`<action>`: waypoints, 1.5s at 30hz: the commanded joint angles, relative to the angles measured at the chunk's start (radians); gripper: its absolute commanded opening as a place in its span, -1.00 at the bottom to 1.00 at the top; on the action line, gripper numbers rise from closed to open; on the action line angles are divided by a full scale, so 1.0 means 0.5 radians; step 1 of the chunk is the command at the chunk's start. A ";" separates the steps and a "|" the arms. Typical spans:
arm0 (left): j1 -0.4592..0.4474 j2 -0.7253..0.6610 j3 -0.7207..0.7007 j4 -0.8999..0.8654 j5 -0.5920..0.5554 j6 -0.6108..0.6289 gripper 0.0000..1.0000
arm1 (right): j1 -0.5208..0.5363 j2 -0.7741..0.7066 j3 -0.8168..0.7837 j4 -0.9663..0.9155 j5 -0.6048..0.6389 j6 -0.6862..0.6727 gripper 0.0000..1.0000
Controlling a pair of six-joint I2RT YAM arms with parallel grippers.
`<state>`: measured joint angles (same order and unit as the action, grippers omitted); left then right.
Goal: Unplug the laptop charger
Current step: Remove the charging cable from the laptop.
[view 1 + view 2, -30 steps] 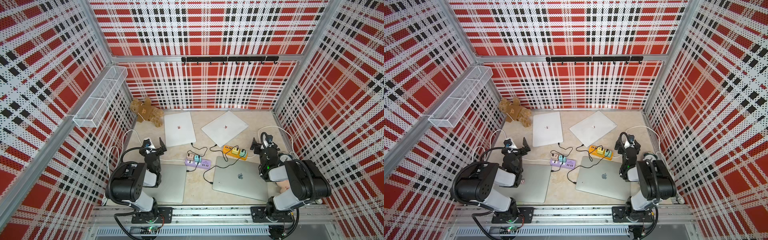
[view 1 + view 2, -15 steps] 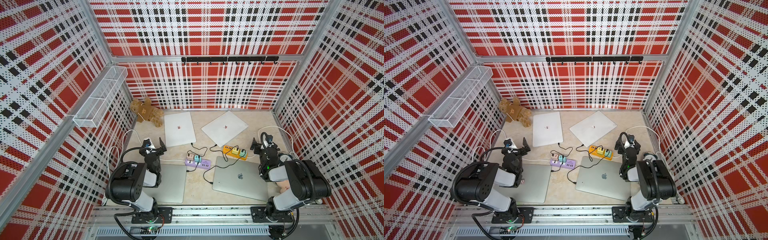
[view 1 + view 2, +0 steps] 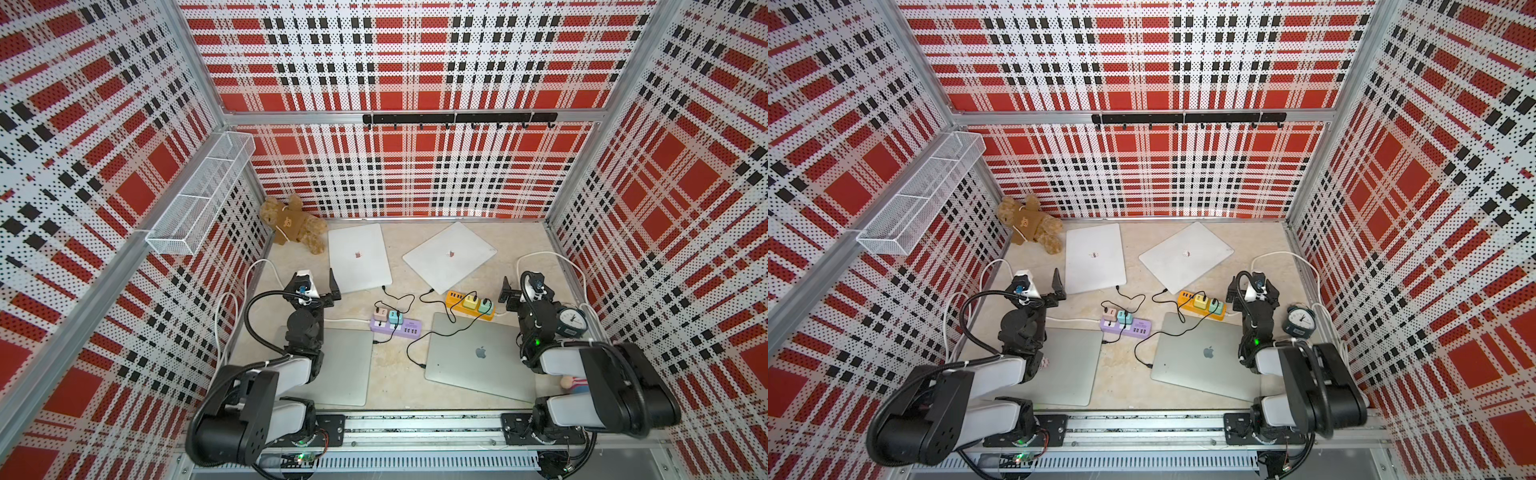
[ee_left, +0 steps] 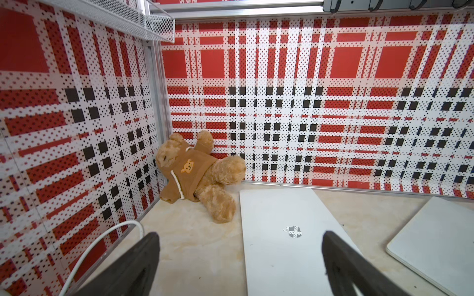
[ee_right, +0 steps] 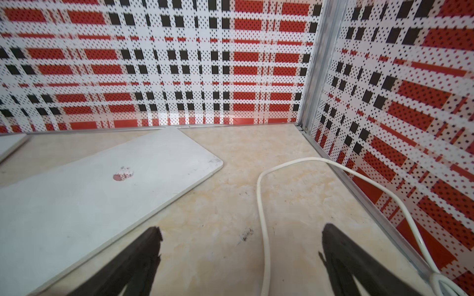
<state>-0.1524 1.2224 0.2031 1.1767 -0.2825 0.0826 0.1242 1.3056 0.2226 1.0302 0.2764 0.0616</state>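
Note:
Two closed grey laptops (image 3: 478,357) (image 3: 345,365) lie at the front and two white ones (image 3: 359,257) (image 3: 449,255) at the back. Between them sit a purple power strip (image 3: 405,328) with pink (image 3: 379,312) and teal (image 3: 395,318) charger bricks, and an orange strip (image 3: 455,298) with yellow (image 3: 470,301) and green (image 3: 484,305) bricks. Thin black cables (image 3: 399,297) run from the bricks to the laptops' edges. My left gripper (image 3: 311,284) (image 4: 239,256) hovers open beside the back-left white laptop (image 4: 282,238). My right gripper (image 3: 527,289) (image 5: 239,251) hovers open just right of the orange strip, holding nothing.
A teddy bear (image 3: 293,224) lies in the back-left corner. An alarm clock (image 3: 571,320) stands by the right wall. White cords loop along the left wall (image 3: 232,307) and the right wall (image 5: 261,205). A wire basket (image 3: 199,199) hangs on the left wall.

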 commanded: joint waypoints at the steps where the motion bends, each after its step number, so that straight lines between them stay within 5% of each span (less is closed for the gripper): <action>1: -0.030 -0.164 0.119 -0.421 0.078 0.110 0.97 | 0.031 -0.312 0.114 -0.525 0.143 0.071 1.00; 7: -0.092 -0.480 0.274 -0.886 0.266 0.128 0.88 | 0.031 -0.777 0.341 -1.467 0.156 0.451 1.00; 17: -0.280 -0.754 0.625 -1.867 0.939 0.419 0.64 | 0.043 -1.113 0.659 -2.681 -0.448 0.962 1.00; 25: -0.464 -0.799 0.732 -2.313 1.316 0.551 0.51 | 0.190 -1.240 0.610 -2.968 -0.732 1.161 0.99; 39: -1.122 -0.942 0.561 -2.526 1.172 0.922 0.46 | 0.493 -1.414 0.453 -3.082 -0.923 1.358 0.84; 45: -1.294 -0.809 0.590 -2.592 1.148 0.972 0.18 | 0.647 -1.455 0.399 -3.114 -0.929 1.443 0.80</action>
<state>-0.7704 0.8009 0.4938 -0.0875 0.3000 0.5266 0.4175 0.6006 0.4332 -0.5114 -0.1787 0.7437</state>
